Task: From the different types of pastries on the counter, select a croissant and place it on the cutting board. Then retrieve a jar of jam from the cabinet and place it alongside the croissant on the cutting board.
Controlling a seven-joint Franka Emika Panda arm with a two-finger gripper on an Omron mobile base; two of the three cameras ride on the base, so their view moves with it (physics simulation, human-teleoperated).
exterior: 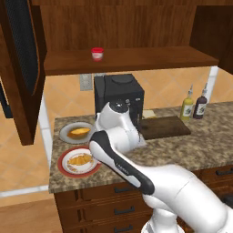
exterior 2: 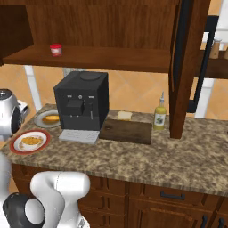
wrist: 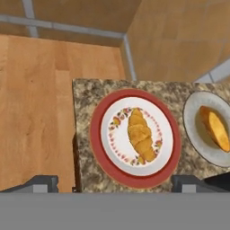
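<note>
Gripper spread wide above croissant, red-rimmed plate, nothing grasped

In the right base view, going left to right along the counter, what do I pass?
Red-rimmed plate with croissant → grey plate with pastry → black coffee machine → cutting board → yellow bottle

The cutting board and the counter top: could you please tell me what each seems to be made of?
The cutting board looks like dark wood with a matte finish: brown, with faint grain streaks. The counter top looks like polished granite or similar stone, judging by its speckled brown and beige pattern; since the scene is rendered, this stays a guess.
</note>
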